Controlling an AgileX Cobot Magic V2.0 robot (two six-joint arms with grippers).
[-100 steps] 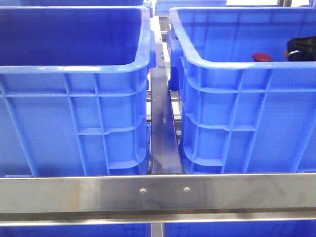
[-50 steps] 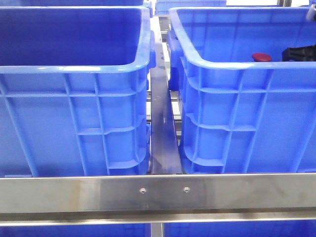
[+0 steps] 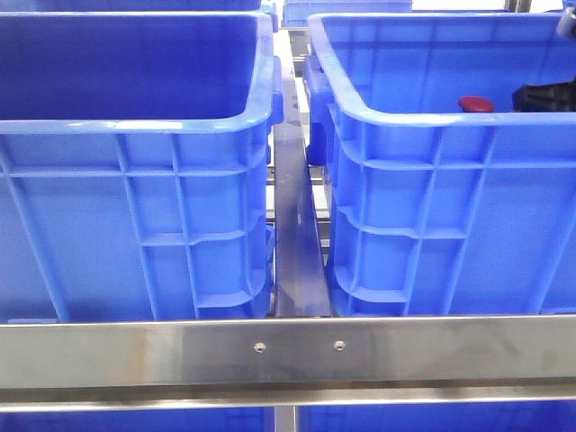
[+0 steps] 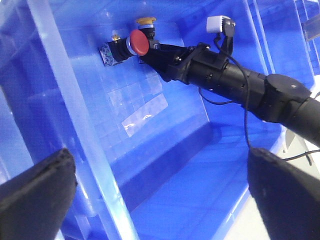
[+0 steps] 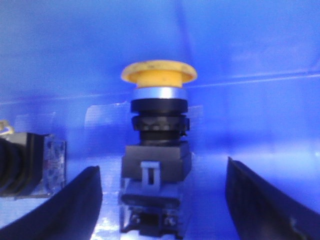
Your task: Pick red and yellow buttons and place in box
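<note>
The red button (image 3: 476,103) lies inside the right blue crate (image 3: 432,121); the left wrist view also shows its red cap (image 4: 138,42) beside the yellow button (image 4: 146,21). The yellow button (image 5: 159,75) stands on its black body between the fingers of my right gripper (image 5: 160,205), which is open around that body without touching it. The right gripper shows as a black shape (image 3: 544,94) low in the right crate. My left gripper (image 4: 160,200) is open and empty above that crate's rim (image 4: 75,125). The left blue crate (image 3: 135,123) shows nothing inside.
A steel rail (image 3: 288,346) crosses in front of both crates, and a metal bar (image 3: 295,225) runs between them. My right arm (image 4: 240,82) reaches down into the right crate. More blue crates stand behind.
My right gripper has sunk a little lower and shifted slightly left inside the right crate. The red button has not moved.
</note>
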